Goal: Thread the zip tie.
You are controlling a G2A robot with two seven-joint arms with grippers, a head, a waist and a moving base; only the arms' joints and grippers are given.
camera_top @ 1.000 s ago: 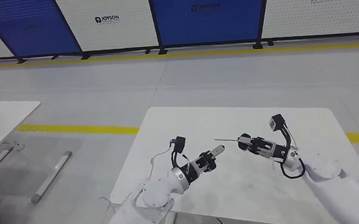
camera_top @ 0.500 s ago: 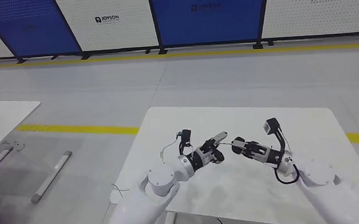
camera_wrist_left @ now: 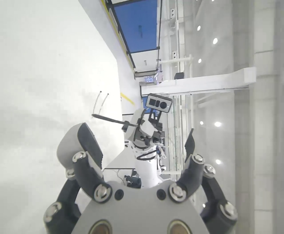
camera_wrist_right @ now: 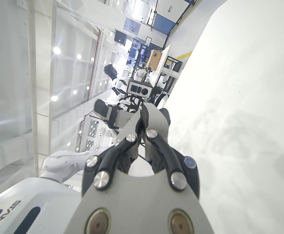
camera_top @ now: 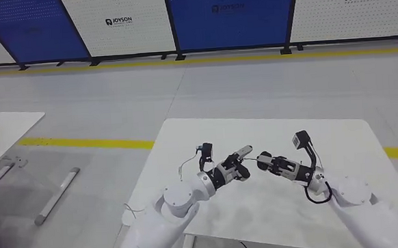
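My right gripper (camera_wrist_right: 142, 114) has its fingers (camera_wrist_right: 155, 117) pressed together on one end of the zip tie (camera_wrist_left: 106, 119). The tie is a thin dark strip that sticks out straight above the tabletop, its tapered tip free. On the top view it points toward about 9 o'clock from that gripper, at my left gripper (camera_wrist_left: 137, 127). The left fingers (camera_wrist_left: 88, 141) are spread wide apart. The tie's tip sits just beside them, and I cannot tell whether it touches either pad. The two grippers face each other nose to nose over the middle of the white table (camera_top: 206, 134), with the left at 9 o'clock of the right. Further out, the tabletop is bare.
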